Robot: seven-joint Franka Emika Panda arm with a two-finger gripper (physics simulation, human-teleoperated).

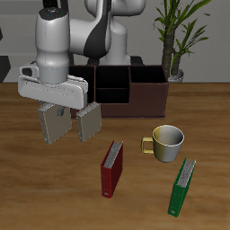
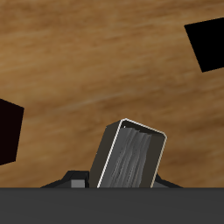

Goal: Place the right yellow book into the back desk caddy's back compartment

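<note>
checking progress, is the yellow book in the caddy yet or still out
Out. The yellow book is held in the tool, above the table in front of the caddy.

A wooden table (image 1: 36, 202) fills most of the exterior view, its surface a warm mid-brown marked with darker streaks of grain. The same wood grain is seen in the wrist view, where the tabletop (image 2: 96, 61) runs in pale and darker bands. Behind the table, right of centre, a potted plant (image 1: 178, 36) is set, with long green leaves on thin stems rising from a small grey pot. Behind the table a pale grey wall (image 1: 216, 49) is seen, plain and evenly lit. The light is soft and diffuse, and only faint shadows are cast on the wood.
</note>
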